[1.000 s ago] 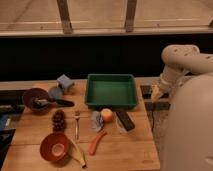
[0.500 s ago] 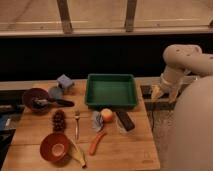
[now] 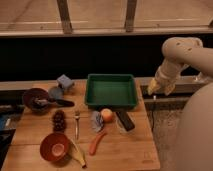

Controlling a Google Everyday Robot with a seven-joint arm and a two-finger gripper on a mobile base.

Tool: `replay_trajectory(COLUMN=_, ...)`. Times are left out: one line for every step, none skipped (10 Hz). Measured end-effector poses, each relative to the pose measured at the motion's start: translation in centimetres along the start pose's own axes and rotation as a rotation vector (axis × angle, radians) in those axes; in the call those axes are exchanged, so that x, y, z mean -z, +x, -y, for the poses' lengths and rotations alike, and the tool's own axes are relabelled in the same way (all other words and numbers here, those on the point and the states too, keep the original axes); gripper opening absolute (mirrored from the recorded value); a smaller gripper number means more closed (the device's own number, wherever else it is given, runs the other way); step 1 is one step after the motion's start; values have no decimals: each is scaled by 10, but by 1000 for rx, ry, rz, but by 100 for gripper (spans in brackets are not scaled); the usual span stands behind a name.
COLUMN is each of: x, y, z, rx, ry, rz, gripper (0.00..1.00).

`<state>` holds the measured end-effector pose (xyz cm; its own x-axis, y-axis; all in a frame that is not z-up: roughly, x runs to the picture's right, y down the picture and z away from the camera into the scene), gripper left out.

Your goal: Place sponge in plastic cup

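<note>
Right of the green tray (image 3: 111,77), gripper (image 3: 160,89) slightly raised, grip unclear; sponge (image 3: 64,81) beside plastic cup (image 3: 55,92).

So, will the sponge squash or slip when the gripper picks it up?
The sponge looks like soft matte foam, so it probably squashes and seems light. Its blocky shape should not roll. The gripper hangs far away, right of the table.
</note>
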<state>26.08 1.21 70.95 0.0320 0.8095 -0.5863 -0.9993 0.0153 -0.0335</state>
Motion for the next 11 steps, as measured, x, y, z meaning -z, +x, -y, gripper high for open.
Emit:
replay_trajectory(x=3, y=-13, z=-17, rx=38, ry=13, rz=25, gripper=54)
replay_trajectory(x=4, y=-26, z=-34, rx=72, ry=27, rz=46, gripper=54)
replay_trajectory(x=4, y=-40, z=-55, rx=111, ry=39, rz=74, gripper=54)
replay_trajectory(x=4, y=-52, z=-70, rx=143, ry=45, rz=97, gripper=54)
replay_trajectory(x=4, y=-64, z=-86, rx=177, ry=47, rz=123, gripper=54)
replay_trajectory(x=6, y=-77, z=-104, rx=208, ry=34, rz=156, gripper=54)
replay_trajectory(x=15, y=-90, z=-131, rx=270, ry=-23, rz=203, gripper=54)
replay_trajectory(x=23, y=-94, z=-146, rx=313, ry=-58, rz=223, gripper=54)
replay_trajectory(x=29, y=-97, z=-155, rx=341, ry=-83, rz=238, gripper=54)
replay_trajectory(x=33, y=-99, z=-164, rx=364, ry=-102, rz=248, gripper=54)
replay_trajectory(x=34, y=-99, z=-165, rx=367, ry=-105, rz=250, gripper=54)
